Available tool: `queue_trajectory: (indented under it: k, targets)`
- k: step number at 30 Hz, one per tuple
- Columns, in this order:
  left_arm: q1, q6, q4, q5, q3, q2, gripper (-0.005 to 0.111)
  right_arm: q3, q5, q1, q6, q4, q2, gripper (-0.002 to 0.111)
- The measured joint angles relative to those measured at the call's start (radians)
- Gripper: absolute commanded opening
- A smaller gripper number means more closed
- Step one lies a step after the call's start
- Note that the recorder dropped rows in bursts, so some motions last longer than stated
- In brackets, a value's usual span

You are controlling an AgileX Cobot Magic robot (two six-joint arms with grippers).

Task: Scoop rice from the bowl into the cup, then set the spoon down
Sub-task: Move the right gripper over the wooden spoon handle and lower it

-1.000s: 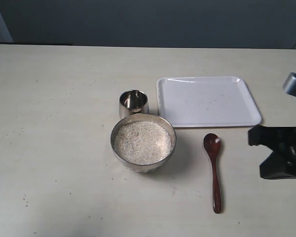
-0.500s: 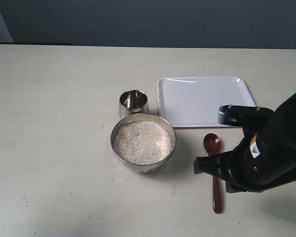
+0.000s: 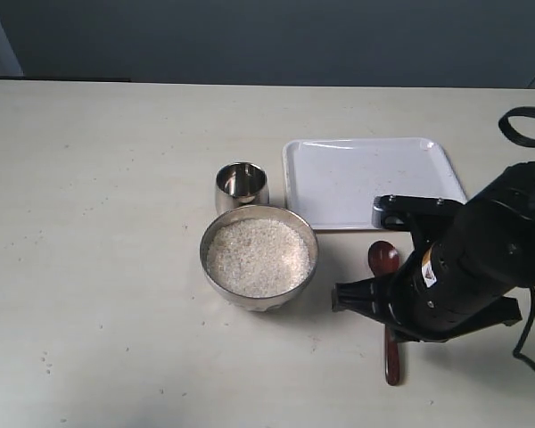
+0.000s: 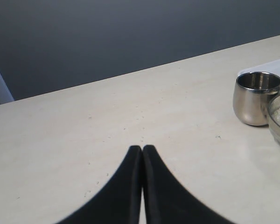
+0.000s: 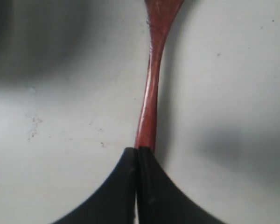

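Note:
The steel bowl (image 3: 207, 259) holds a heap of white rice (image 3: 257, 257). The small steel cup (image 3: 242, 186) stands touching the bowl's far side and looks empty. To the right of the bowl the dark wooden spoon (image 3: 383, 259) lies flat on the table, its handle partly covered by my right arm (image 3: 455, 267). In the right wrist view my right gripper (image 5: 138, 150) is shut, its tips just over the spoon (image 5: 151, 88) handle and nothing held between them. My left gripper (image 4: 142, 148) is shut and empty over bare table, with the cup (image 4: 256, 98) and the bowl (image 4: 276, 126) off to one side.
A white tray (image 3: 374, 183) lies flat behind the spoon, to the right of the cup. A few stray grains dot the table at the left. The table's far edge meets a dark wall.
My right arm has swept in from the right edge of the exterior view and now hangs over the spoon's handle. Bowl, cup and spoon have not moved.

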Motion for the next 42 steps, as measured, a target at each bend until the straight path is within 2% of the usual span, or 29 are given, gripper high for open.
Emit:
queue_trajectory:
  k: [3,5,7,10,12,14,27,42]
  targets:
    - [0.0,0.0,0.0,0.0,0.0,0.0,0.001,0.0,0.0,0.0,0.0,-0.013,0.01,-0.001]
    - [0.0,0.0,0.0,0.0,0.0,0.0,0.001,0.0,0.0,0.003,-0.002,-0.015,0.014,0.005]
    - [0.0,0.0,0.0,0.0,0.0,0.0,0.001,0.0,0.0,0.002,-0.002,-0.015,0.021,0.018]
    - [0.0,0.0,0.0,0.0,0.0,0.0,0.001,0.0,0.0,0.002,-0.002,-0.017,0.032,0.044]
    - [0.0,0.0,0.0,0.0,0.0,0.0,0.001,0.0,0.0,0.002,-0.002,-0.017,0.036,0.057]
    - [0.0,0.0,0.0,0.0,0.0,0.0,0.001,0.0,0.0,0.002,-0.002,-0.017,0.041,0.062]
    - [0.0,0.0,0.0,0.0,0.0,0.0,0.001,0.0,-0.005,0.004,-0.002,-0.017,0.047,0.053]
    - [0.0,0.0,0.0,0.0,0.0,0.0,0.001,0.0,-0.037,0.004,-0.002,-0.017,0.047,0.053]
